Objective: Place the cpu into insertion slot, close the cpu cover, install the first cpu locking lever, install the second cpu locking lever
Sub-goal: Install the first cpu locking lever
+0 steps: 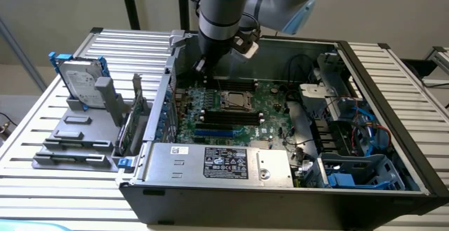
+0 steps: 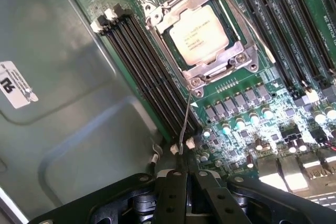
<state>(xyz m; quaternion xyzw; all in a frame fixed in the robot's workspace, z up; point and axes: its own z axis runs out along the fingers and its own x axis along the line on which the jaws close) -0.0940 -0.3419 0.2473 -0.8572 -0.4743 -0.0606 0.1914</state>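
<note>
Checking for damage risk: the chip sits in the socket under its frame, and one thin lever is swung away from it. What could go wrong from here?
1. The thin lever stands free, with the tool right at its tip. A slightly off approach might bend it or knock it sideways.
2. The memory slots and the case wall crowd that side, so the tool may bump them.

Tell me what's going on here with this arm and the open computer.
A robot arm reaches into an open computer case, its gripper hanging over the green board beside the memory slots. The chip already sits in place, with the silver metal frame lying closed over it. A thin wire lever rises from the frame's corner toward the gripper; whether the gripper holds it cannot be told.
</note>
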